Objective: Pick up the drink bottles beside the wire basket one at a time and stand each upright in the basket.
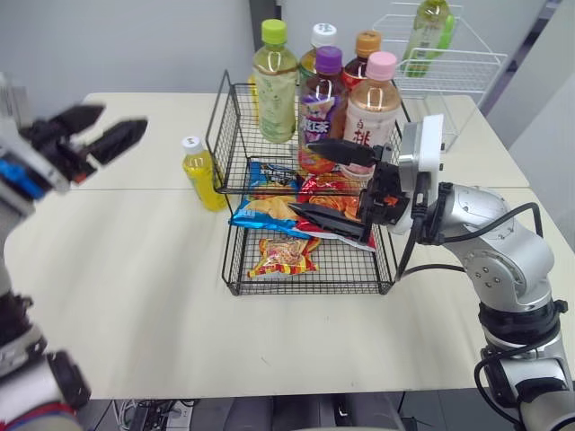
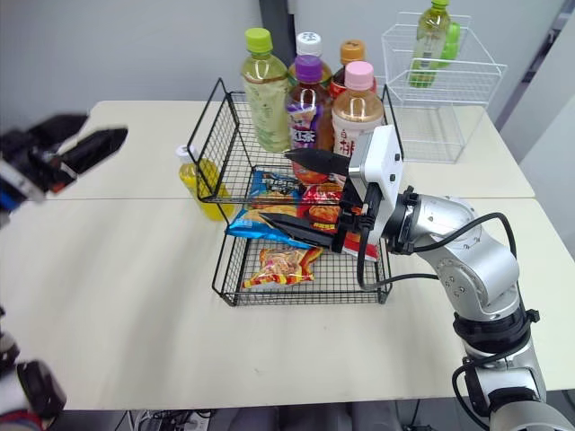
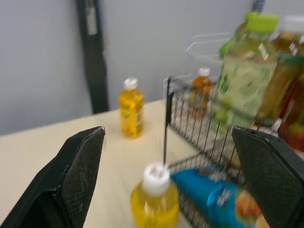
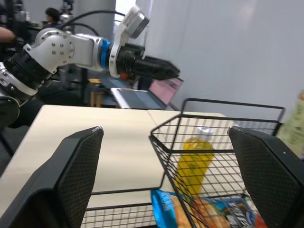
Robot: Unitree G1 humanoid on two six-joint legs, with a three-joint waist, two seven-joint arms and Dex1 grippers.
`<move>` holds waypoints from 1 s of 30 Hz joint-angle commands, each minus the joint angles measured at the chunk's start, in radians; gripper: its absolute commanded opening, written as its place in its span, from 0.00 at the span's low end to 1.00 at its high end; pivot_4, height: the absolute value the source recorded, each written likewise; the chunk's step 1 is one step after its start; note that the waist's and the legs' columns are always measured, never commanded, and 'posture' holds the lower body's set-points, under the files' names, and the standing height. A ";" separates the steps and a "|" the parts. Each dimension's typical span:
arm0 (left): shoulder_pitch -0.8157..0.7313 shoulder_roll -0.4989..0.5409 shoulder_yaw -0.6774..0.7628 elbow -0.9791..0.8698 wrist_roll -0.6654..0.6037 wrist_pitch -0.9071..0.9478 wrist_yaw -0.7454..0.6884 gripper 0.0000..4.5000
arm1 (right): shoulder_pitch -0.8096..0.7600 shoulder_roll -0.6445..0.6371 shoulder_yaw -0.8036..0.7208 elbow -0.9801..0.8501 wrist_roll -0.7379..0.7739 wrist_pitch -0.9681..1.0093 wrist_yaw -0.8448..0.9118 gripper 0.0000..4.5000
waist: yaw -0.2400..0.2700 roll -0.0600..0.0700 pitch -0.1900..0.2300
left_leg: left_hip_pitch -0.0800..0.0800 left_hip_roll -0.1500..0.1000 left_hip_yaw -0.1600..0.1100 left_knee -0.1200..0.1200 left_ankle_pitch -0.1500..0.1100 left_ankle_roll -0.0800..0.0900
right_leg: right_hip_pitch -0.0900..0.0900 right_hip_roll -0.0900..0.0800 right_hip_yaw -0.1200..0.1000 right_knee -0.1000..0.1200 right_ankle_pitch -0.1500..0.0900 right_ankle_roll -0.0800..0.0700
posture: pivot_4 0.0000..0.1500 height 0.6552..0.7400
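Clearly five bottles (image 1: 323,108) basketed (others beside)

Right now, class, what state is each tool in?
Left tool: open, holding nothing.
Right tool: open, holding nothing.

Head cameras look down across the bench (image 1: 135,296); wrist cameras sit low on opposite sides, sharing the wire basket (image 1: 346,265).

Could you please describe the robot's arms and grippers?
Both arms are rounded silver-grey segments. The right arm carries a looping black cable and a white wrist block; the left arm wears a blue band. The left gripper and right gripper each have two tapered black fingers.
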 commanded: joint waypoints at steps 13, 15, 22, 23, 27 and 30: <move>0.500 -0.209 0.236 -0.406 -0.236 -0.004 0.174 0.98 | -0.069 0.055 0.024 0.107 -0.035 -0.082 0.121 1.00 | 0.036 -0.002 -0.001 | 0.015 0.000 -0.001 0.000 0.000 0.000 | 0.016 0.000 -0.002 -0.004 -0.001 0.000 | 1.00 1.00; 0.427 -0.186 0.162 -0.381 -0.218 -0.026 0.209 0.98 | -0.065 0.056 0.017 0.098 -0.047 -0.082 0.101 1.00 | 0.035 -0.002 -0.001 | 0.015 0.000 -0.001 0.000 0.000 0.000 | 0.016 0.001 -0.002 -0.004 -0.001 0.000 | 1.00 1.00; 0.100 -0.143 -0.168 -0.182 -0.042 -0.146 0.295 0.98 | -0.030 0.036 -0.007 0.037 -0.099 -0.074 0.018 1.00 | 0.041 -0.002 -0.001 | 0.015 0.000 -0.001 0.000 0.000 0.000 | 0.015 0.002 -0.002 -0.003 0.000 -0.001 | 1.00 1.00; 0.060 -0.146 -0.207 -0.147 -0.016 -0.163 0.300 0.98 | -0.025 0.035 -0.009 0.029 -0.103 -0.072 0.007 1.00 | 0.037 -0.002 -0.001 | 0.015 0.000 -0.001 0.000 0.000 0.000 | 0.015 0.002 -0.001 -0.003 0.000 -0.001 | 1.00 1.00; -0.180 -0.199 -0.404 0.099 0.136 -0.267 0.338 0.98 | 0.003 0.017 -0.029 -0.021 -0.138 -0.060 -0.060 1.00 | 0.032 -0.002 -0.001 | 0.014 0.000 -0.002 -0.001 0.000 0.000 | 0.015 0.001 -0.002 -0.003 0.000 0.000 | 1.00 1.00; -0.270 -0.226 -0.484 0.232 0.214 -0.339 0.330 0.98 | 0.020 0.002 -0.044 -0.054 -0.143 -0.045 -0.092 1.00 | 0.025 -0.002 -0.001 | 0.014 -0.001 0.000 -0.001 0.000 0.000 | 0.015 0.001 -0.001 -0.003 0.001 0.000 | 1.00 1.00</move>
